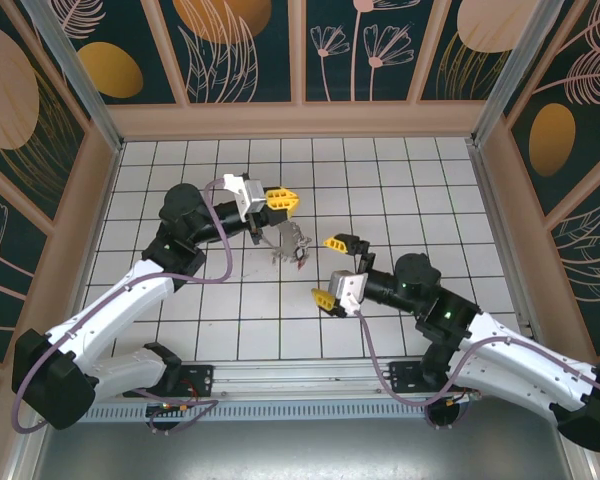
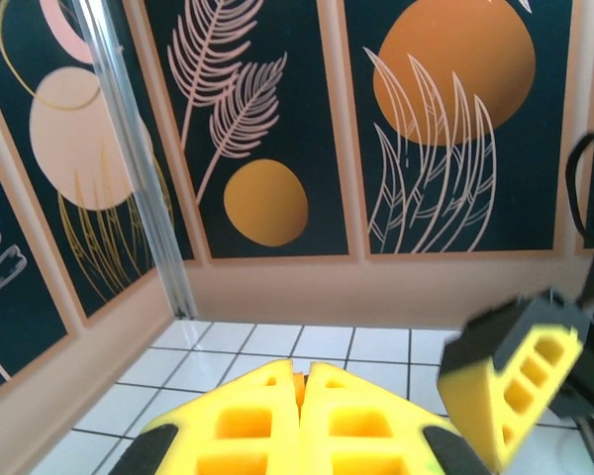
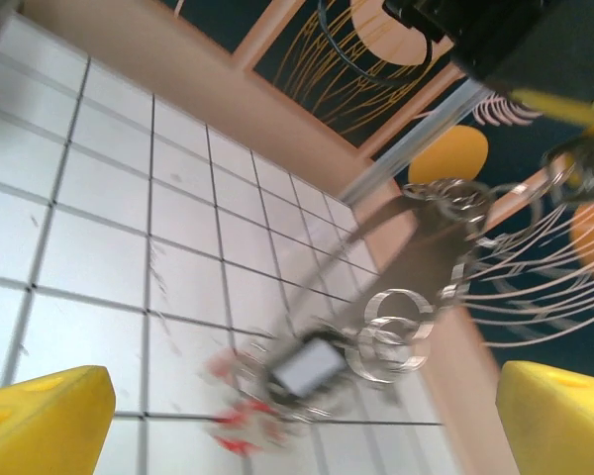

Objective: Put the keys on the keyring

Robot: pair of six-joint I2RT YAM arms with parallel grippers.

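Note:
My left gripper (image 1: 283, 198) is raised over the middle of the tiled floor, its yellow fingers (image 2: 302, 401) pressed together. The keyring (image 1: 288, 238) hangs from them, with keys and a red tag (image 1: 300, 256) dangling at its lower end. In the right wrist view the keyring's thin dark hoop (image 3: 416, 262) is motion-blurred, with small silver rings (image 3: 396, 332) and blurred keys with red tags (image 3: 277, 391) at the bottom. My right gripper (image 1: 332, 272) stands open just right of the hanging keys, nothing between its fingers (image 3: 40, 416). One of its fingers (image 2: 515, 381) shows in the left wrist view.
The white tiled floor (image 1: 430, 200) is ringed by a low beige rim and patterned dark walls (image 1: 360, 50). An aluminium post (image 2: 139, 188) stands in the far corner. Both arm bases sit on the rail (image 1: 310, 385) at the near edge.

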